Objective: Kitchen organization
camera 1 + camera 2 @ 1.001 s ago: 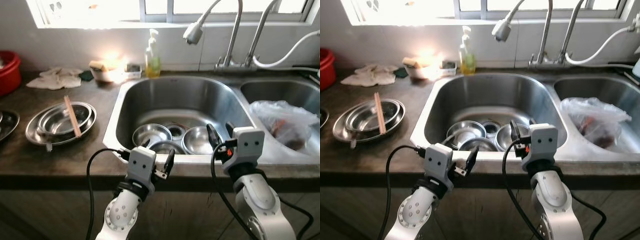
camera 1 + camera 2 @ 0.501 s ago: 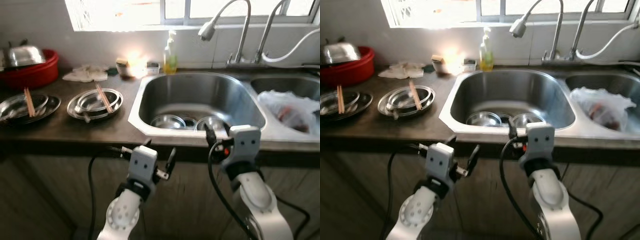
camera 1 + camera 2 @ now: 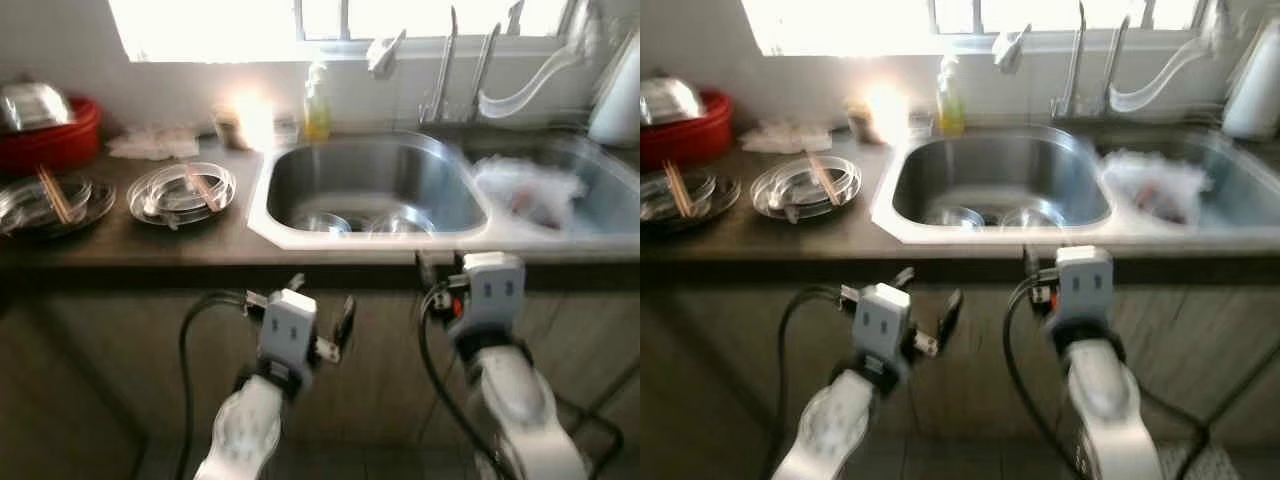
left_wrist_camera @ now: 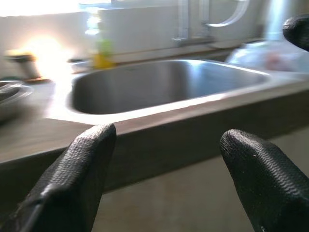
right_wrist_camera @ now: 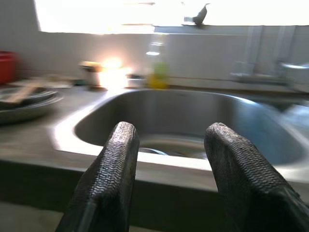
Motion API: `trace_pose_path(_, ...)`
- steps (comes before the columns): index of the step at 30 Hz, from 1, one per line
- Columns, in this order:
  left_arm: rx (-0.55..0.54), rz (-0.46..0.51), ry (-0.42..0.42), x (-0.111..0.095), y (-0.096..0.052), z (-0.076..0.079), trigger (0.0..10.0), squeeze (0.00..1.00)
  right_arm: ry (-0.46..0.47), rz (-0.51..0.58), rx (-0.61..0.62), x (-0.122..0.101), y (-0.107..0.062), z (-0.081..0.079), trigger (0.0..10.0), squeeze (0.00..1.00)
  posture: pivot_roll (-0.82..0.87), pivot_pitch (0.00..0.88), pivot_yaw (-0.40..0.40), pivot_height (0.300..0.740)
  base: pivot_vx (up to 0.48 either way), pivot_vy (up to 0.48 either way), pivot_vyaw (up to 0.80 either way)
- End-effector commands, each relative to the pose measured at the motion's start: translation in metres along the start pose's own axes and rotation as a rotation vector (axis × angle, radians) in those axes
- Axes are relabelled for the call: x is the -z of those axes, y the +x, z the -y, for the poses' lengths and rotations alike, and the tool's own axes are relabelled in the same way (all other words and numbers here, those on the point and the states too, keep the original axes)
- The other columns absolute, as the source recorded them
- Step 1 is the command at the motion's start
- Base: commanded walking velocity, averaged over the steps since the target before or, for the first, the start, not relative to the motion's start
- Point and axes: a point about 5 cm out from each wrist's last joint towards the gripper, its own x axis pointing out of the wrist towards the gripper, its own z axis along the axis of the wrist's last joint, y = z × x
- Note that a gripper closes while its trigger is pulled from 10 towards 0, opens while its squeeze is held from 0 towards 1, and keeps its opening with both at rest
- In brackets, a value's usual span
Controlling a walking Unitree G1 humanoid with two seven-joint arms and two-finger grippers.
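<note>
Stood back from the counter (image 3: 130,245) front edge, left pincer (image 3: 320,305) and right pincer (image 3: 437,268) spread wide and empty, presumably readied for bowls (image 3: 325,222) in the sink (image 3: 375,185).

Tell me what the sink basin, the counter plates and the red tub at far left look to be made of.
Sink basin: brushed stainless steel by its dull grey sheen. Plates: thin polished metal, probably steel, with bright mirror glints; wooden-looking chopsticks lie across them. Red tub: likely plastic, uniform matte red, though blur leaves that open.
</note>
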Motion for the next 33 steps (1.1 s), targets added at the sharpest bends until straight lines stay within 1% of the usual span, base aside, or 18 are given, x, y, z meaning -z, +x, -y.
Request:
trace_pose_path(1,0.009,0.006,0.012,-0.001,0.001,0.003,10.0,0.0,-0.007,0.012,0.007,-0.002,0.002,0.002,10.0,0.0,0.05,0.037,-0.019,0.74,0.0,0.0,0.8)
trace_pose_path(5,0.006,0.008,0.013,-0.002,0.001,0.004,10.0,0.0,-0.008,0.015,0.009,-0.003,0.003,0.003,10.0,0.0,0.05,0.036,-0.02,0.74,0.0,0.0,0.8)
trace_pose_path(10,0.005,0.009,0.016,-0.002,0.001,0.003,10.0,0.0,-0.007,0.018,0.008,-0.003,0.004,0.003,10.0,0.0,0.05,0.038,-0.02,0.74,0.289,-0.301,0.8)
trace_pose_path(14,-0.006,0.005,0.01,-0.001,0.001,0.001,10.0,0.0,-0.007,0.022,0.005,-0.004,0.005,0.003,10.0,0.0,0.05,0.034,-0.023,0.74,0.36,0.0,0.8)
trace_pose_path(16,-0.012,0.0,-0.003,-0.001,0.002,0.001,10.0,0.0,-0.008,0.024,0.002,-0.005,0.006,0.003,10.0,0.0,0.05,0.033,-0.023,0.74,0.0,0.0,0.8)
trace_pose_path(25,-0.02,-0.003,-0.003,0.0,0.002,0.001,10.0,0.0,-0.01,0.042,-0.005,-0.009,0.011,0.004,10.0,0.0,0.05,0.025,-0.028,0.74,0.0,0.0,0.8)
trace_pose_path(28,-0.022,0.002,-0.007,-0.001,0.002,0.001,10.0,0.0,0.011,0.054,-0.003,-0.011,0.013,0.005,10.0,0.0,0.05,0.024,-0.028,0.74,0.0,0.0,0.15)
trace_pose_path(33,-0.025,-0.008,-0.007,0.001,0.001,0.001,10.0,0.0,0.007,0.063,-0.004,-0.015,0.017,0.006,10.0,0.0,0.04,0.021,-0.027,0.74,0.0,0.0,0.0)
